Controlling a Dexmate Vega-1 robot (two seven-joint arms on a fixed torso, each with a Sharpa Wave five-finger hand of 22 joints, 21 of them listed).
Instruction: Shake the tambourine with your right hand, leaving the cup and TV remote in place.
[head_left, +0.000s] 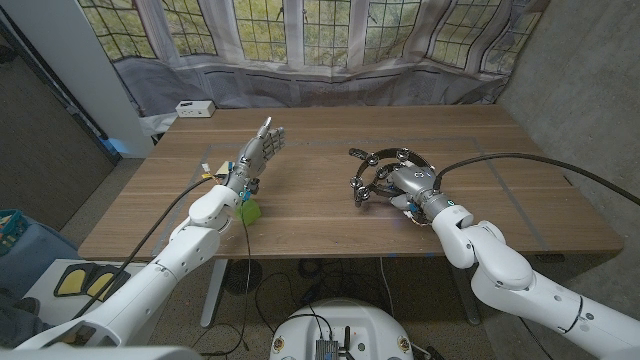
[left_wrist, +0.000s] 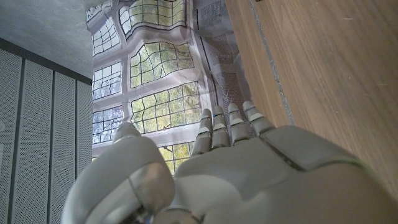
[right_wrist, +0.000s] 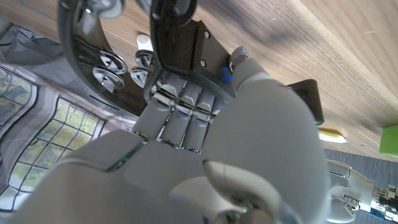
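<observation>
Right robot hand (head_left: 408, 183) grips the tambourine (head_left: 383, 172) above the table (head_left: 320, 215).

No text, label, brand, number or sign is legible on anything on the table or behind it.

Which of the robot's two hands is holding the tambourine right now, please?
The right hand: its fingers are wrapped around the black tambourine, while the left hand holds nothing, fingers extended.

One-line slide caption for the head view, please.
Right hand grips the black tambourine above the wooden table; left hand is open and raised.
</observation>
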